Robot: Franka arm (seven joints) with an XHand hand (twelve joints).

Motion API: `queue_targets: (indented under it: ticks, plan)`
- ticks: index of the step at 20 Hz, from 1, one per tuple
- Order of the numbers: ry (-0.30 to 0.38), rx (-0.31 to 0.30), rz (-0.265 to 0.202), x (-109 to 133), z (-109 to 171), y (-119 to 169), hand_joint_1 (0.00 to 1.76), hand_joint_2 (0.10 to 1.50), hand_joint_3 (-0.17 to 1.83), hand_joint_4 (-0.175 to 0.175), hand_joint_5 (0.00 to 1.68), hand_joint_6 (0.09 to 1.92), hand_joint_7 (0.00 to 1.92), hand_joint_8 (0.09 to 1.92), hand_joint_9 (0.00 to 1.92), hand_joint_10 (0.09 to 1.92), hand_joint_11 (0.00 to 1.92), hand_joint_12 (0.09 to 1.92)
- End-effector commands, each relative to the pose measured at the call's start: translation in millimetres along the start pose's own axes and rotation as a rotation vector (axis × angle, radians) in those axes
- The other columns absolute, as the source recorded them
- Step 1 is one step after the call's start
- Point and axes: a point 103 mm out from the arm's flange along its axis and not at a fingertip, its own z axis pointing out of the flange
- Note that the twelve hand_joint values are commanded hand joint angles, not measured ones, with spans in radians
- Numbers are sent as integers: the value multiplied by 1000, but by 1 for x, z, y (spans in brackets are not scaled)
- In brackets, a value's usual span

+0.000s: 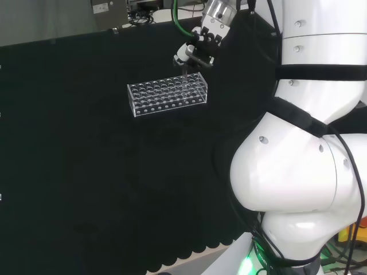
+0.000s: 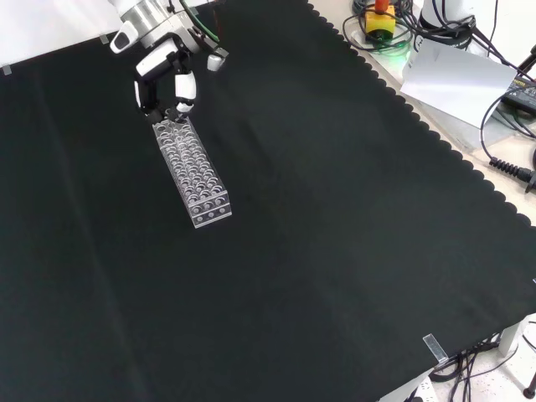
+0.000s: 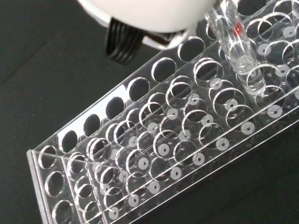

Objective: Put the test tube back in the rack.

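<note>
Below the curled fingers [image 2: 186, 90] of the hand [image 2: 164, 77], the pinched tube [image 3: 236, 46] hung upright, its tip entering the rack [image 3: 154, 154].

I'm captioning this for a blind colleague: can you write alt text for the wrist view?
A clear test tube with a red mark hangs tip-down over a hole near one end of a clear plastic rack of empty round holes. The rack sits on black cloth, with the blurred white hand above.
</note>
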Motion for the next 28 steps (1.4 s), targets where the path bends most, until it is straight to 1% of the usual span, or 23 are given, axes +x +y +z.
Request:
queue_targets:
  ticks: [1, 6, 9, 14, 20, 25, 28]
  plan:
    - [14, -8, -17, 2, -5, -8, 1091, 570, 761, -93, 950, 666, 905, 875, 882, 843, 580, 1413]
    - [17, -26, -38, 7, -18, -18, 1074, 567, 762, -68, 891, 695, 819, 892, 815, 855, 537, 1433]
    - [10, -38, -49, 13, -30, -26, 1071, 566, 762, -61, 856, 704, 786, 895, 790, 857, 520, 1438]
    - [-14, -59, -65, 24, -47, -42, 1064, 565, 759, -54, 812, 702, 754, 888, 768, 852, 507, 1436]
    - [-25, -90, -92, 41, -71, -63, 1063, 566, 754, -49, 787, 710, 741, 890, 754, 852, 495, 1438]
    - [-27, -101, -102, 49, -80, -80, 1063, 567, 751, -47, 779, 716, 736, 890, 751, 853, 491, 1439]
    - [-26, -119, -110, 53, -86, -91, 1062, 568, 749, -47, 775, 718, 734, 891, 749, 853, 490, 1440]
